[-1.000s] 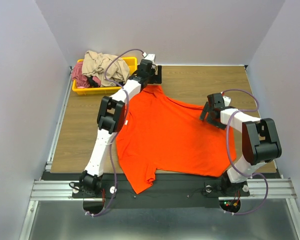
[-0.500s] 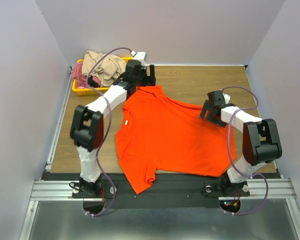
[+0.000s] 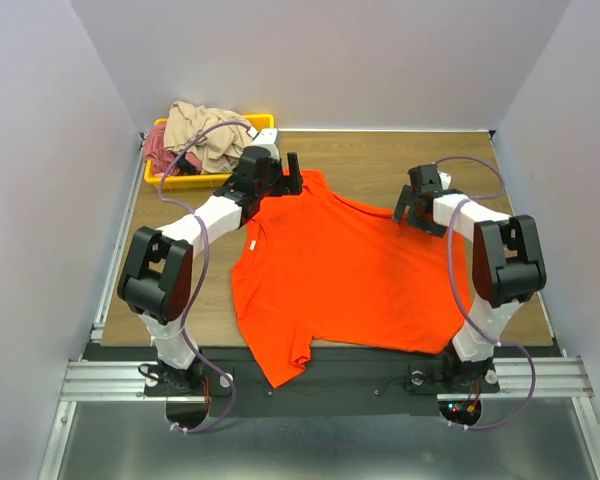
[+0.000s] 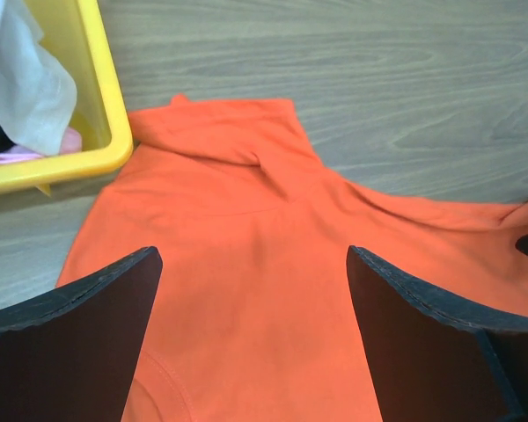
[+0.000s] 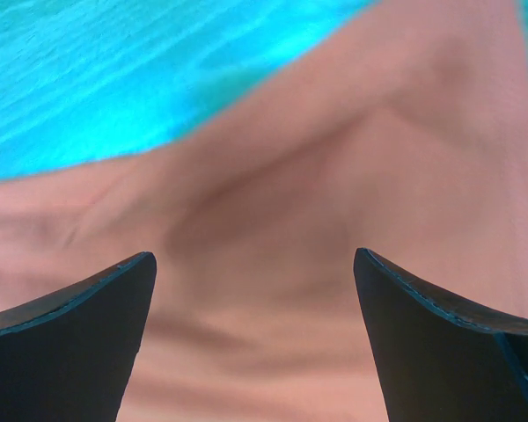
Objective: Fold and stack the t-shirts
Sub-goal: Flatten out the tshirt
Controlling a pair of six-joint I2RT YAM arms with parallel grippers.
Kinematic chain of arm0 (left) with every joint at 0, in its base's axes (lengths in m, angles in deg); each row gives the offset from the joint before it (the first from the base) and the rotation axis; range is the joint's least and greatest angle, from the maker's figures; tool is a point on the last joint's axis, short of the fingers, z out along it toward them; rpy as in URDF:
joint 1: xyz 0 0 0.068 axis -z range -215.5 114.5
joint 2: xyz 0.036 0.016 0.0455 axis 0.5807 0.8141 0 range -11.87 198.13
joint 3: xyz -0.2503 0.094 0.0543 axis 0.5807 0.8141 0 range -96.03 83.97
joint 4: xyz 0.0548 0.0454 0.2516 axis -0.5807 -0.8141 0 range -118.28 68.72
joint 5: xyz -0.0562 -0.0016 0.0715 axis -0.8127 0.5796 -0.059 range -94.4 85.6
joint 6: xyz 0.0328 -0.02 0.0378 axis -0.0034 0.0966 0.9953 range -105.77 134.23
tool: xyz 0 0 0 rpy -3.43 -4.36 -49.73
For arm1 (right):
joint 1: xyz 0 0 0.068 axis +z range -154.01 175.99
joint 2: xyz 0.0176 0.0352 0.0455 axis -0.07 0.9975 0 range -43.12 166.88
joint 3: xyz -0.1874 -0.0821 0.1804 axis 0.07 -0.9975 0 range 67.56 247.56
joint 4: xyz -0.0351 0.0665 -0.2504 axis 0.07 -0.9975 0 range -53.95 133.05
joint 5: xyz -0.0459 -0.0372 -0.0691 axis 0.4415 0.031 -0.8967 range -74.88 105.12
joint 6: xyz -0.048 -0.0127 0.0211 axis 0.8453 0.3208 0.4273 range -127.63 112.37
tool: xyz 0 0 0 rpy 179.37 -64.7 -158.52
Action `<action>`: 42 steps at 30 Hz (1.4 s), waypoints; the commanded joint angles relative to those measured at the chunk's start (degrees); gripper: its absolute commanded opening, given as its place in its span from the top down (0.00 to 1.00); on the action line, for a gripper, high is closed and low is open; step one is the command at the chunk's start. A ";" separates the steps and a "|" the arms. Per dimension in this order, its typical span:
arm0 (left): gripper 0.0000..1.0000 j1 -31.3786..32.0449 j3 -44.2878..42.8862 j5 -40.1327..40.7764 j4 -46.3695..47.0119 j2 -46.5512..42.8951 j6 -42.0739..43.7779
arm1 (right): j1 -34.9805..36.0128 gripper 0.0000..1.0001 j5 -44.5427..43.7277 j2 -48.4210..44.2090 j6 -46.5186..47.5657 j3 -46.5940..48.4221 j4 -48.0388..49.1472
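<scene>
Yellow tray (image 3: 156, 182): sitting at the far left corner of the wooden table (image 3: 400, 155), holding two crumpled shirts.

Dusty-pink shirt (image 3: 158, 150): lying bunched at the tray's left end, partly tucked under the tan one.

Beige-tan shirt (image 3: 208, 130): heaping over the tray's middle and right part, rising well above the rim.

Left gripper (image 4: 251, 264): hovering released, jaws standing wide apart with nothing between them, above the orange shirt's far left shoulder and just beside the tray's near right corner.

Orange-red shirt (image 3: 350, 270): lying spread out across the middle of the table, between the two arms; one sleeve reaching up just beside the tray, a soft fold running along the far edge, and the near left corner drooping past the table's near edge.

Right gripper (image 5: 255, 264): hovering released, jaws standing wide apart and gripping nothing, close over the shirt's far right edge (colours in the wrist view looking tinted, the cloth showing only as a creased fold against the table).
</scene>
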 commanded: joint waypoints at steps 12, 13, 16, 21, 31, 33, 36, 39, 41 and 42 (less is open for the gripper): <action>0.01 0.17 2.64 0.29 3.61 6.53 0.24 | -1.31 0.00 -1.08 18.12 1.25 16.37 0.29; 0.01 0.17 3.09 0.38 3.87 7.14 0.06 | -1.31 0.00 -0.64 18.48 1.60 16.81 0.20; 0.01 0.08 4.32 0.90 4.23 7.94 -0.55 | -1.31 0.00 -0.29 18.31 1.60 16.47 0.11; 0.01 0.08 3.27 0.90 3.61 9.70 -1.00 | -2.62 0.00 -1.34 16.29 1.87 11.99 0.03; 0.01 0.08 3.35 4.24 2.73 9.18 -1.00 | -4.56 0.00 6.28 10.66 3.89 13.38 -0.06; 0.01 0.08 4.23 3.89 3.35 8.91 -1.17 | -4.65 0.00 8.58 10.66 4.24 14.35 0.02; 0.01 0.08 4.23 3.45 3.61 9.35 -1.26 | -4.56 0.01 11.22 11.80 5.47 16.19 0.02; 0.01 0.08 4.32 3.72 3.70 9.44 -1.26 | -4.64 0.01 11.58 12.76 6.09 17.16 0.02; 0.01 0.08 4.41 3.98 3.79 9.17 -1.26 | -4.56 0.01 10.53 13.38 6.44 17.86 0.11; 0.01 0.08 4.50 3.81 3.88 9.26 -1.26 | -4.56 0.01 10.09 14.16 6.53 18.74 0.03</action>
